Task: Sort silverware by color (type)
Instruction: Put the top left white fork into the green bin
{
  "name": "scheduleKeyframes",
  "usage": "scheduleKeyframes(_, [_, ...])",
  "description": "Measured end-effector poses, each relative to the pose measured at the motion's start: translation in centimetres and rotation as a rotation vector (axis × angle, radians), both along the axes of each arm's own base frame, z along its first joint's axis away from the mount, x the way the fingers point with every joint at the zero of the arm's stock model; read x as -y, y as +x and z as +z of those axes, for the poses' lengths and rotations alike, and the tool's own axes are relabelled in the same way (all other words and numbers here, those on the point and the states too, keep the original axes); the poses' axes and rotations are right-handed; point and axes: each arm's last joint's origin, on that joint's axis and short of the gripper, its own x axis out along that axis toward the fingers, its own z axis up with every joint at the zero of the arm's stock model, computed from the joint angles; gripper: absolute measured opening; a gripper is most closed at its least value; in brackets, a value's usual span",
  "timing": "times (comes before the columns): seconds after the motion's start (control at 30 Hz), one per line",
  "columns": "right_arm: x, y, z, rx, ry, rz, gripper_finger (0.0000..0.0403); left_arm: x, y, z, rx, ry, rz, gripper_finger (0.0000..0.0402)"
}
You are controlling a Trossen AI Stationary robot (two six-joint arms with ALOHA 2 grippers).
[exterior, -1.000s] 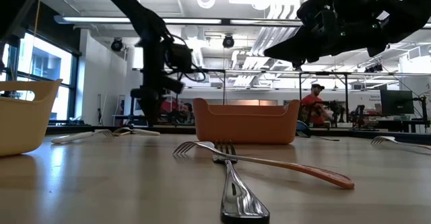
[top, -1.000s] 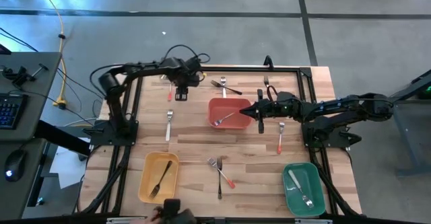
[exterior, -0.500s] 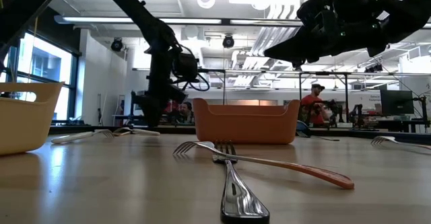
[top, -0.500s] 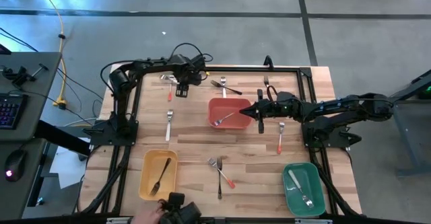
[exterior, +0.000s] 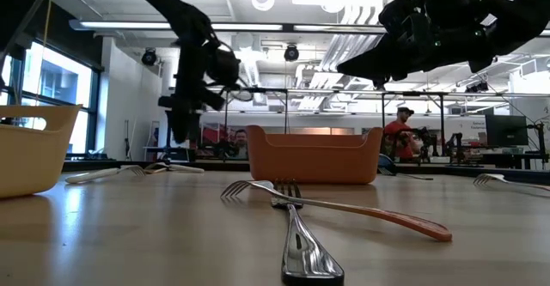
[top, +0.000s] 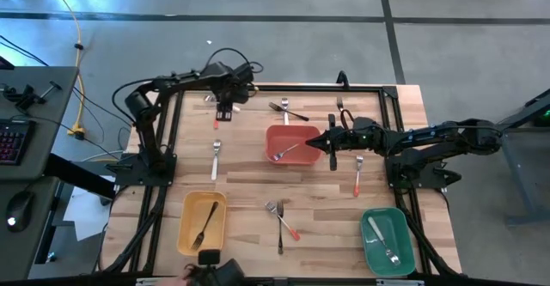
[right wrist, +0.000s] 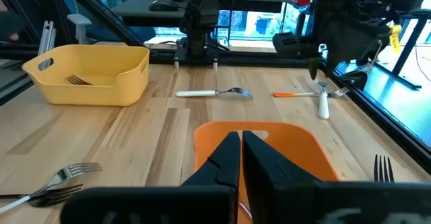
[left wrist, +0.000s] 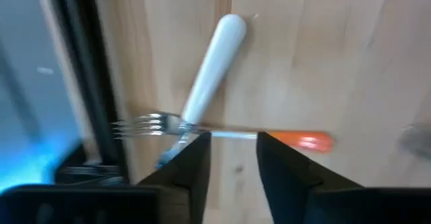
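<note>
Left gripper [left wrist: 229, 158] low over crossed orange-handled fork [left wrist: 296, 140] and white-handled fork [left wrist: 209, 69] at 11 o'clock on tabletop [top: 249, 170], jaws part open in line with the orange fork's neck, not yet pinching. Right gripper [top: 332, 145] at 3 o'clock of red bin [top: 292, 144], jaws pressed together, empty.

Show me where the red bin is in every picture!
High view: the red bin sits in the middle of the table.
Low view: it stands in the middle, far across the table.
Left wrist view: not in it.
Right wrist view: close up, low in the picture.
Shared landmark: the yellow bin, seen in all but the left wrist view.
</note>
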Motion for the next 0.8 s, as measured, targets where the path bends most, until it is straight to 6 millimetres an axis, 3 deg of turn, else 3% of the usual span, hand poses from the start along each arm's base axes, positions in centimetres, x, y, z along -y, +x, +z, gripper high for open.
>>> scheduleKeyframes(0.1, [0.0,0.0,0.0,0.000,0.000,0.000,0.0000,-0.4,-0.2,-0.6,0.097,-0.038,0.121,0.0066])
scheduleKeyframes(0.27, [0.0,0.0,0.0,0.000,0.000,0.000,0.0000,-0.7,0.8,-1.1,0.234,0.037,0.316,0.0006])
scheduleKeyframes(0.6, [0.0,0.0,0.0,0.000,0.000,0.000,0.0000,-0.7,1.0,-3.5,0.171,0.175,0.509,0.0001])
scheduleKeyframes(0.8, [0.0,0.0,0.0,0.001,0.000,0.000,0.0000,-1.0,1.3,-4.6,0.164,0.181,0.534,0.0000])
